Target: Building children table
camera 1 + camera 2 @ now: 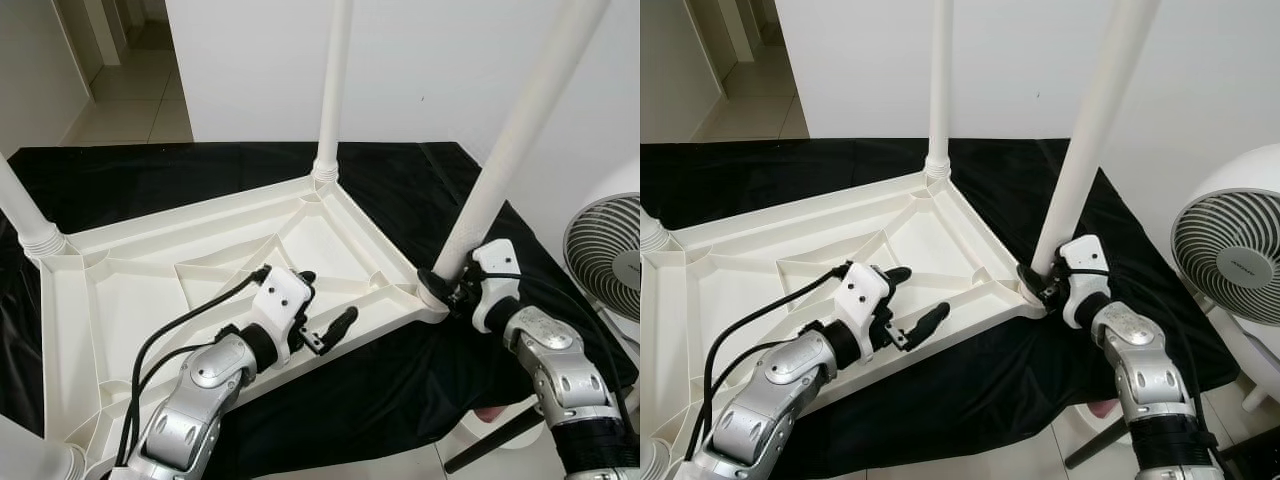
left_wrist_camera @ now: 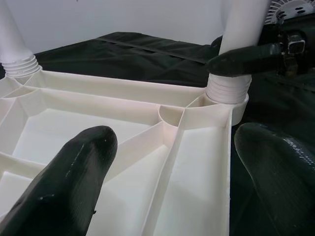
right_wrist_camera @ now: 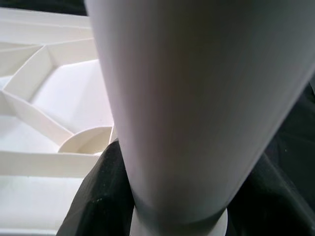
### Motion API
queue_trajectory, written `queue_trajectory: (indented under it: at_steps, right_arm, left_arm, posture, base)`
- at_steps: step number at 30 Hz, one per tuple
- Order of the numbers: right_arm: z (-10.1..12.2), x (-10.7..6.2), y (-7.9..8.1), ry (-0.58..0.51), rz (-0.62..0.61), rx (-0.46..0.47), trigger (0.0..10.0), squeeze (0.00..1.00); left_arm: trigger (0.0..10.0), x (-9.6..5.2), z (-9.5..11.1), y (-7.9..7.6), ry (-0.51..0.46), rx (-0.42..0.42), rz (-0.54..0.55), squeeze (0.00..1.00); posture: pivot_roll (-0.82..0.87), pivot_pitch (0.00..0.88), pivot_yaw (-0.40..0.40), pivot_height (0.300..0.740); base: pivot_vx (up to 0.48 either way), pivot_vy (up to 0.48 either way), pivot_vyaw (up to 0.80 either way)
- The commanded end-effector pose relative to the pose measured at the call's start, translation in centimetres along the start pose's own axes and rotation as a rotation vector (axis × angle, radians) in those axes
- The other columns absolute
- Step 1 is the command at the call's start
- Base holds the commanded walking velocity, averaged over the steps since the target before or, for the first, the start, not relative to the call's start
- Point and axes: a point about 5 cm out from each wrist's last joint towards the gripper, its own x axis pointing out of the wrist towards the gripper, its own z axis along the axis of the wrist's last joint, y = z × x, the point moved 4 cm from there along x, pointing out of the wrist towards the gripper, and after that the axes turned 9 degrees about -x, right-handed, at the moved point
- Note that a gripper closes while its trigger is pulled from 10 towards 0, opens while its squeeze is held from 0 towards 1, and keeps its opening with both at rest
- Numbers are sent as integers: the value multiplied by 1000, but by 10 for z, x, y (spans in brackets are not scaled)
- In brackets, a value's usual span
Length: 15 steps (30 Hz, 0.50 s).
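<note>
A white plastic table top (image 1: 140, 300) lies upside down on a black cloth (image 1: 400, 380). White legs stand up from its corners: one at the far corner (image 1: 333, 90), one at the left (image 1: 22, 215), one at the right corner (image 1: 505, 150). My right gripper (image 1: 450, 286) is shut around the base of the right leg, just above its threaded socket (image 2: 225, 91). In the right wrist view that leg (image 3: 197, 98) is very close, with a black finger (image 3: 98, 196) against it. My left gripper (image 1: 328, 298) hovers open over the ribbed underside near the front edge, holding nothing.
A white standing fan (image 1: 1230, 250) is close on the right, beside my right arm. A white wall (image 1: 430, 60) rises right behind the cloth. A tiled hallway (image 1: 130, 90) opens at the back left. Bare floor tiles (image 1: 380, 465) show at the front.
</note>
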Motion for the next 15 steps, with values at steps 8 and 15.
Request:
queue_trajectory:
  at_steps: [8,15]
  right_arm:
    - [-35,2,15,158,62,147,10000,0]
    - [-41,4,15,186,53,199,10000,0]
  left_arm:
    - [10000,0,1,0,3,13,7,0]
    - [10000,-2,1,-1,6,12,7,0]
  posture:
    - [3,60,-6,740]
    - [6,57,-6,740]
  base:
    - [0,0,0]
    - [0,0,0]
